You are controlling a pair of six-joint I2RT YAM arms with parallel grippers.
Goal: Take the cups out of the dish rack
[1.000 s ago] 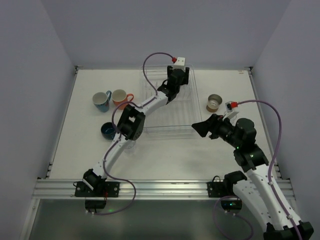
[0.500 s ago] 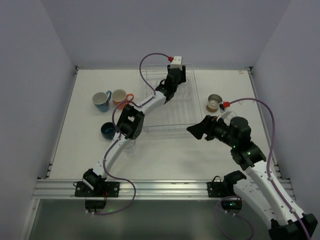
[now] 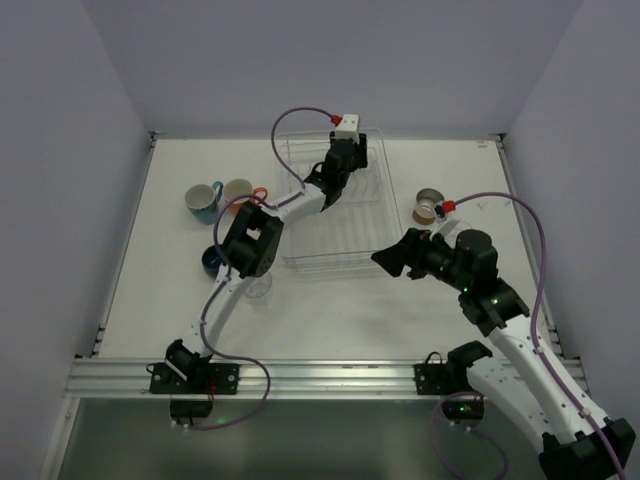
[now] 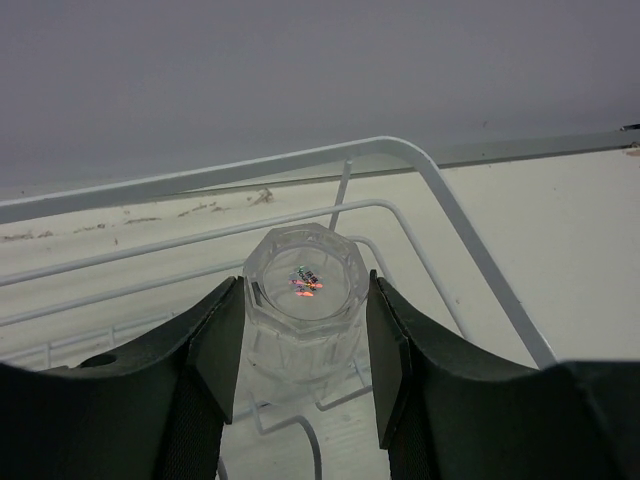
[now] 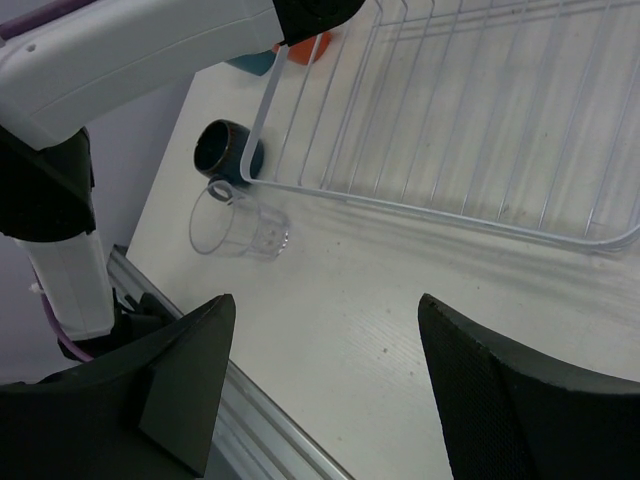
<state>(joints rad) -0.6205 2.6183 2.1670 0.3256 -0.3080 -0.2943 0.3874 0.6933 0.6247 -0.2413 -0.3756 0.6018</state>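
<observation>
Fingers of the left gripper are set inside the dish rack, at its far end, closed on a clear tumbler. The right gripper is held wide and empty off the rack's near edge. Grasping appears done; a straight lift is called for.

The left jaws have closed onto the clear tumbler at the far end of the dish rack. The right jaws have moved toward 9 o'clock, nearer the rack.
</observation>
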